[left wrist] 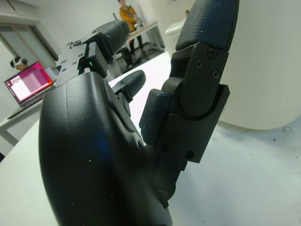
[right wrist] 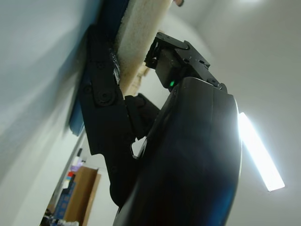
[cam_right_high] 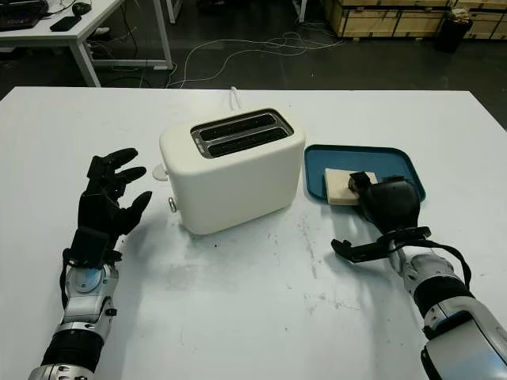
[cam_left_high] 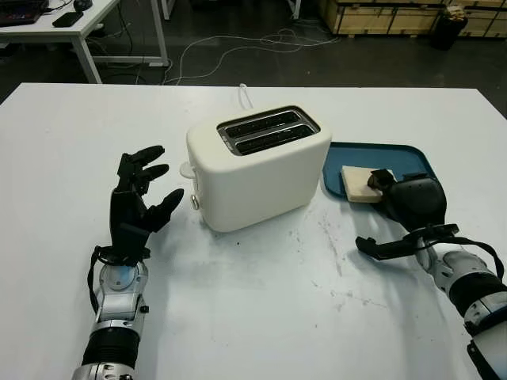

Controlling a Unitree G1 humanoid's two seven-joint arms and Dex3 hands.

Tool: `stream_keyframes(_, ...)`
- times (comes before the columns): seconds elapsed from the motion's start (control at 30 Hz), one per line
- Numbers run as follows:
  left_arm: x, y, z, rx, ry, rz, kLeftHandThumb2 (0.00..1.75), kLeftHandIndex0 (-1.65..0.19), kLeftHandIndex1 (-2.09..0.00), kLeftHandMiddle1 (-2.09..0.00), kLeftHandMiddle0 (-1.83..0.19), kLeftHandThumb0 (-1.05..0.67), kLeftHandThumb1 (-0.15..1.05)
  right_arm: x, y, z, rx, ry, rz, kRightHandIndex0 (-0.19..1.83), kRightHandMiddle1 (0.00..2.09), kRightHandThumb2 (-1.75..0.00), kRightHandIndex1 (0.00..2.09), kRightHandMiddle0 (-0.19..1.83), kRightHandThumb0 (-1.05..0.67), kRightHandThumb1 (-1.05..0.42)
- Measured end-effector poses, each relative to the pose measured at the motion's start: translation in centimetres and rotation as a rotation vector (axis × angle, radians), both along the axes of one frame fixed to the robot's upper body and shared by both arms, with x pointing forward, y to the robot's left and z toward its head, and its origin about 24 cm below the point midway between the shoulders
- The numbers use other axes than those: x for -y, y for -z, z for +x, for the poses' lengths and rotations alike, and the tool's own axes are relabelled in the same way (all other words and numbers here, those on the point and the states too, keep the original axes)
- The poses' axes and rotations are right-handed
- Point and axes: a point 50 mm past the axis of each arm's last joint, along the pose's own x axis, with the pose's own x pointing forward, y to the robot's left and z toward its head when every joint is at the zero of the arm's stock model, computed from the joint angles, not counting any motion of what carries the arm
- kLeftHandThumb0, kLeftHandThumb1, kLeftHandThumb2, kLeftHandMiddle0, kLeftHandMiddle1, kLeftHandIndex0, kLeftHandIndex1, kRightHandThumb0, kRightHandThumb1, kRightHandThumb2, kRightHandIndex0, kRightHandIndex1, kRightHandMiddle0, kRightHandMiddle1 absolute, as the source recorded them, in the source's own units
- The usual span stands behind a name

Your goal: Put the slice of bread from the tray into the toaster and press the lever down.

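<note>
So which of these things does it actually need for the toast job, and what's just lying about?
Needed:
slice of bread, on the blue tray
white toaster and its lever
right hand, at the bread
left hand, open beside the toaster

Lying about:
toaster's white cord
cables on the floor
wooden crates

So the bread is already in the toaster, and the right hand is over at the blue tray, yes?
Not quite. The bread lies on the tray, as the left eye view shows; the toaster slots hold nothing. The right hand is at the tray, its fingers on the bread.
</note>
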Motion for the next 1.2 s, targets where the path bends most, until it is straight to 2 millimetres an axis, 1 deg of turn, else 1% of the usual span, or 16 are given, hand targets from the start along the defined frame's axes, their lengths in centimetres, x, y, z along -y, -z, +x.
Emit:
stream_keyframes(0.07,0.0,0.0,0.1,0.0,0.002,-0.001,0.13,0.0,-1.04,-1.15,0.0,-1.05,0.92,-0.1,-0.1,0.0,0.016,-0.009,-0.003,1.18,1.75,-0.32,1.75,0.76,-0.54,-0.92)
stream_keyframes(0.17,0.1,-0.1,0.2,0.001,0.008,-0.005,0.12,0.0,-1.04,-1.15,0.0,-1.05,0.92,-0.1,-0.1,-0.1,0.032,-0.017,-0.005,1.21,1.75,-0.33,1.75,0.81,-0.53,-0.92)
stream_keyframes(0.3,0.1,0.1,0.2,-0.008,0.012,-0.005,0.12,0.0,-1.05,-1.16,0.0,-1.05,0.92,-0.2,-0.1,-0.1,0.047,-0.031,0.0,1.19,1.75,-0.34,1.75,0.83,-0.54,-0.92)
stream_keyframes(0.37,0.1,0.1,0.2,-0.006,0.013,-0.005,0.11,0.0,-1.06,-1.16,0.0,-1.05,0.92,-0.3,-0.1,-0.1,0.045,-0.047,0.009,1.13,1.75,-0.37,1.75,0.75,-0.55,-0.92)
stream_keyframes(0.5,0.1,0.1,0.3,-0.005,0.012,-0.005,0.11,0.0,-1.07,-1.17,0.0,-1.05,0.92,-0.4,-0.2,-0.1,-0.012,-0.065,0.066,0.96,1.7,-0.51,1.75,0.58,-0.58,-0.92)
stream_keyframes(0.63,0.2,0.1,0.5,-0.005,0.013,-0.006,0.12,0.0,-1.05,-1.16,0.0,-1.05,0.92,-0.1,-0.8,0.3,-0.105,-0.074,0.165,0.91,1.74,-0.59,1.75,0.54,-0.57,-0.92)
stream_keyframes(0.7,0.2,0.1,0.5,-0.006,0.014,-0.007,0.12,0.0,-1.07,-1.17,0.0,-1.05,0.92,-0.1,-1.4,0.4,-0.14,-0.088,0.185,0.87,1.74,-0.58,1.75,0.48,-0.56,-0.92)
stream_keyframes(0.73,0.2,0.1,0.5,-0.006,0.013,-0.007,0.12,0.0,-1.07,-1.18,0.0,-1.05,0.92,-0.1,-1.5,0.5,-0.152,-0.094,0.187,0.87,1.74,-0.56,1.75,0.48,-0.55,-0.92)
stream_keyframes(0.83,0.2,0.2,0.5,-0.01,0.012,-0.008,0.11,0.0,-1.07,-1.18,0.0,-1.05,0.92,-0.4,-1.9,0.6,-0.16,-0.116,0.205,0.98,1.75,-0.59,1.75,0.6,-0.6,-0.92)
stream_keyframes(0.9,0.2,0.2,0.6,-0.009,0.012,-0.008,0.11,0.0,-1.08,-1.19,0.0,-1.05,0.92,-0.7,-2.0,0.7,-0.186,-0.122,0.2,0.99,1.75,-0.68,1.75,0.58,-0.64,-0.92)
stream_keyframes(0.93,0.2,0.2,0.6,-0.009,0.012,-0.008,0.11,0.0,-1.08,-1.19,0.0,-1.05,0.92,-0.8,-2.0,0.8,-0.199,-0.12,0.192,1.0,1.75,-0.7,1.75,0.59,-0.64,-0.92)
stream_keyframes(1.0,0.2,0.2,0.5,-0.006,0.011,-0.008,0.11,0.0,-1.08,-1.19,0.0,-1.05,0.92,-0.9,-2.1,0.9,-0.214,-0.121,0.18,1.07,1.75,-0.71,1.75,0.65,-0.68,-0.92)
stream_keyframes(1.1,0.2,0.2,0.6,-0.005,0.003,-0.011,0.12,0.0,-1.08,-1.19,0.0,-1.05,0.92,-0.8,-2.1,0.9,-0.232,-0.118,0.169,1.13,1.61,-0.76,1.75,0.72,-0.73,-0.92)
stream_keyframes(1.2,0.2,0.3,0.6,-0.01,0.003,-0.012,0.12,0.0,-1.08,-1.19,0.0,-1.05,0.92,-0.7,-2.2,0.9,-0.257,-0.112,0.143,1.12,1.6,-0.73,1.75,0.74,-0.69,-0.92)
